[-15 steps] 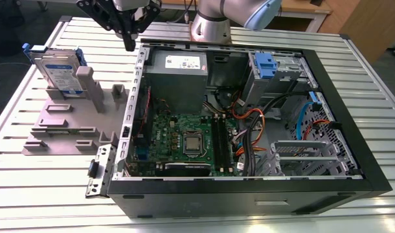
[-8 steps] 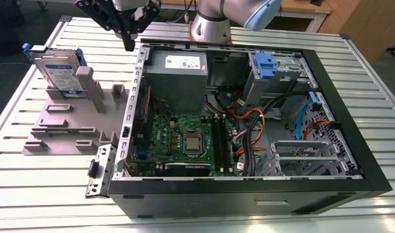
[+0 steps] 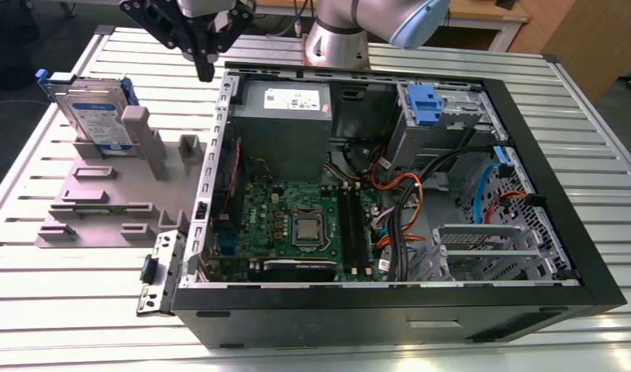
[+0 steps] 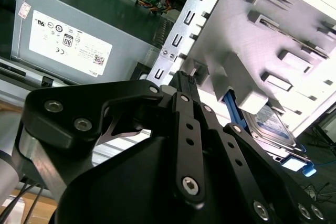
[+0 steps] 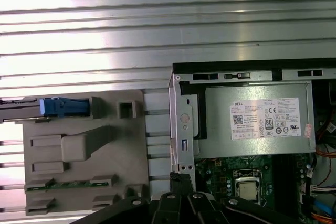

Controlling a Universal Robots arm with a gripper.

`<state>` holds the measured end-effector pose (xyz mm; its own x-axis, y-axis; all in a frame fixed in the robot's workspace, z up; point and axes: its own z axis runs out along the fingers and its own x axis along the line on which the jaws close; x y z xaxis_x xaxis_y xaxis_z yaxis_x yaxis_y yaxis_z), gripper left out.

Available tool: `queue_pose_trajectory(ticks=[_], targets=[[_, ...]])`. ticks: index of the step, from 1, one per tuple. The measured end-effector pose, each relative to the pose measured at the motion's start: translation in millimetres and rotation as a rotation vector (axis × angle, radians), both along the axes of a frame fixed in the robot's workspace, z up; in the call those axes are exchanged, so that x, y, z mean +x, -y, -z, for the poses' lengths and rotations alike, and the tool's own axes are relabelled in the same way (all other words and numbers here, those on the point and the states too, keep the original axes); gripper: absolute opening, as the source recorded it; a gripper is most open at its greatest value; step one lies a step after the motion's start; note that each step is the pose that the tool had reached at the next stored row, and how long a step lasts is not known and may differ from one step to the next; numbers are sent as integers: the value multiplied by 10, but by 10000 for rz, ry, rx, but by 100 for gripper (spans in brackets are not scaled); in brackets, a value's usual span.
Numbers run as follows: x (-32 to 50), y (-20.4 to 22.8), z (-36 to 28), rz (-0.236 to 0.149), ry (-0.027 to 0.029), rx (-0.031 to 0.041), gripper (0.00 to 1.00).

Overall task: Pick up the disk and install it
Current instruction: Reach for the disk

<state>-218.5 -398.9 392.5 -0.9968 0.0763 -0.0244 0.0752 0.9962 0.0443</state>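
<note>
1. Though the claw point(image 3: 205, 74) hangs tip-down just outside the 10 o'clock corner of the open black case point(image 3: 346, 325), its black fingers are pressed together and grip nothing.
2. The disk point(image 3: 93, 108) is a flat silver slab with a white-and-blue label and a blue plastic frame. It stands on edge in the grey moulded fixture point(image 3: 98, 201), at 8 o'clock from the claw in the exterior view, well apart.
3. Ribbed metal table point(image 3: 67, 310). Inside the case: boxy grey power supply point(image 3: 284, 132), green motherboard point(image 3: 284, 209).
4. The arm point(image 3: 342, 39) comes in from 12 o'clock, wrist pointing straight down.
</note>
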Motion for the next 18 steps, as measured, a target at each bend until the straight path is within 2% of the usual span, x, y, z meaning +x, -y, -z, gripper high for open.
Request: queue_pose_trajectory(ticks=[18], targets=[[-32,0,0,-1,0,0,11]])
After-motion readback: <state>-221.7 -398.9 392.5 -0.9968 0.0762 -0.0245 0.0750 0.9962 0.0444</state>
